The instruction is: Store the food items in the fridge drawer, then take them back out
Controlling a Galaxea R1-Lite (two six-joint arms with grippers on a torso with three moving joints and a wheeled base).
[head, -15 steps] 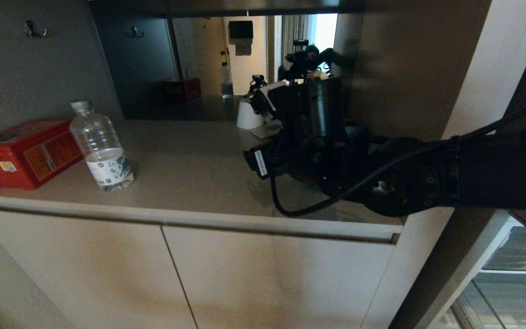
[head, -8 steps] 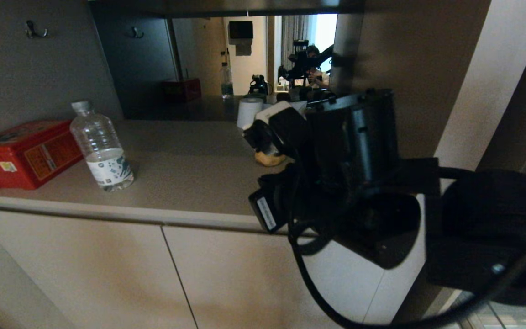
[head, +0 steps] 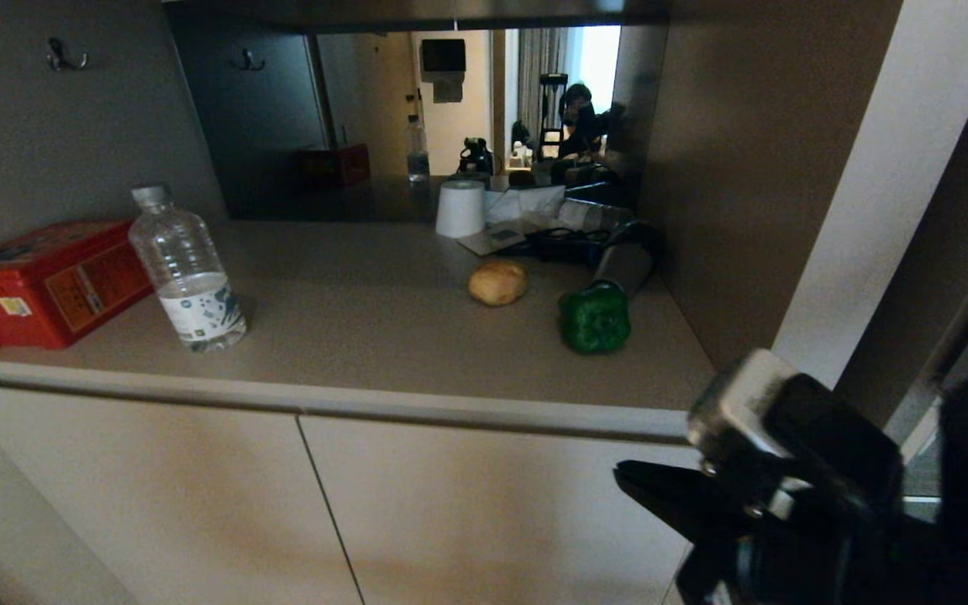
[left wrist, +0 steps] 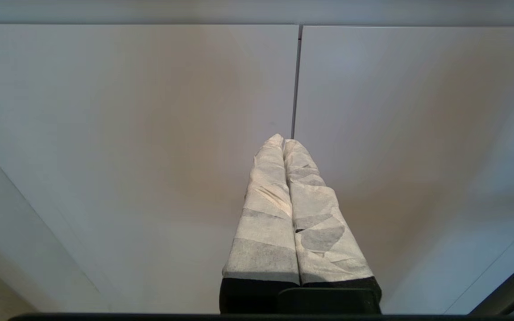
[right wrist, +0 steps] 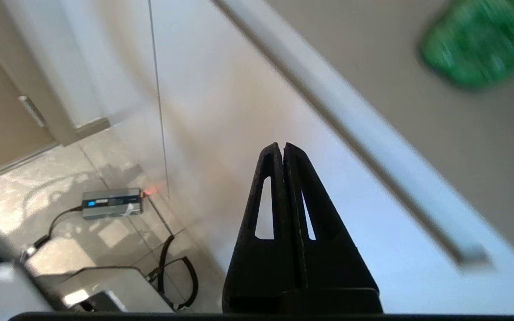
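potato (head: 497,282): on the counter (head: 349,336), right of the water bottle (head: 187,270); looks firm, fairly light and rounded, best pinched across its middle
pepper (head: 593,318): just right of the potato, apart from it; glossy, hollow, likely slippery, so grip its lumpy waist gently
left gripper (left wrist: 283,143): parked facing the cabinet doors (left wrist: 150,133), fingers pressed together, empty
right gripper (right wrist: 280,149): clenched, empty, low by the counter's front edge
change: a second ago the right arm hung over the counter hiding both foods; it has pulled back and down

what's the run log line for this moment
right gripper: shut, empty, below counter edge | left gripper: shut, parked | pepper, potato: on counter
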